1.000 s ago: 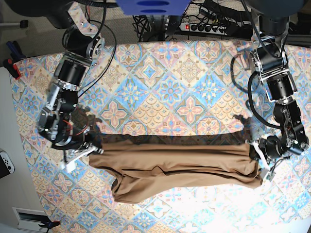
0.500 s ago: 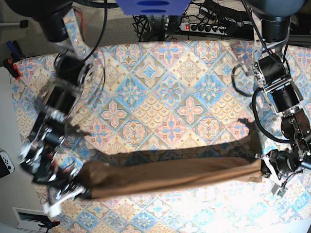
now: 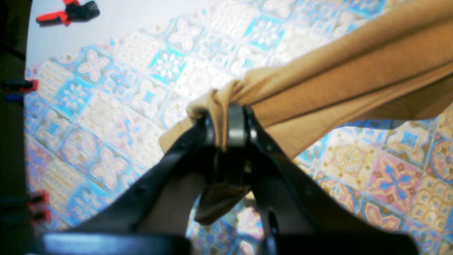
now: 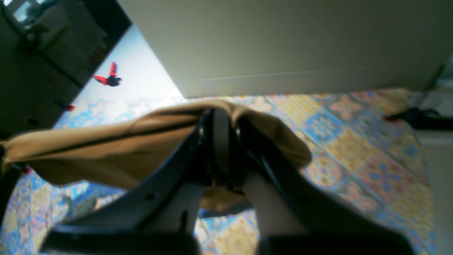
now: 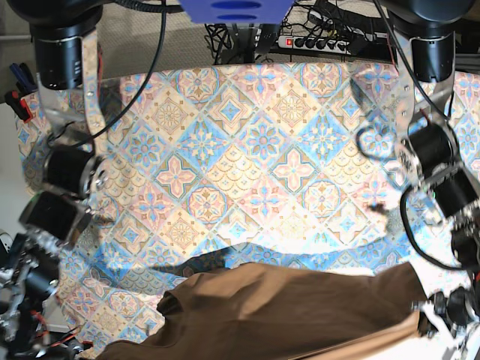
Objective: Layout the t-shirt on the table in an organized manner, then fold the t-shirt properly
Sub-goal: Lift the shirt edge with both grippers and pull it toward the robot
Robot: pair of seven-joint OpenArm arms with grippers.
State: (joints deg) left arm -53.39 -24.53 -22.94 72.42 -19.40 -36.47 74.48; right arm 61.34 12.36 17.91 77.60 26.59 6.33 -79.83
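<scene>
T-shirt (image 5: 292,311) stretches along base view's bottom edge above worktop (image 5: 247,142), each end bunched in a clamped tool: left tool (image 3: 226,120), right tool (image 4: 217,132).

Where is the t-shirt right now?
In the base view the t-shirt hangs stretched across the near edge of the table, its ends pinched by the left gripper and the right gripper.

A power strip (image 5: 315,41) and red clamps (image 3: 65,11) lie nearby
</scene>
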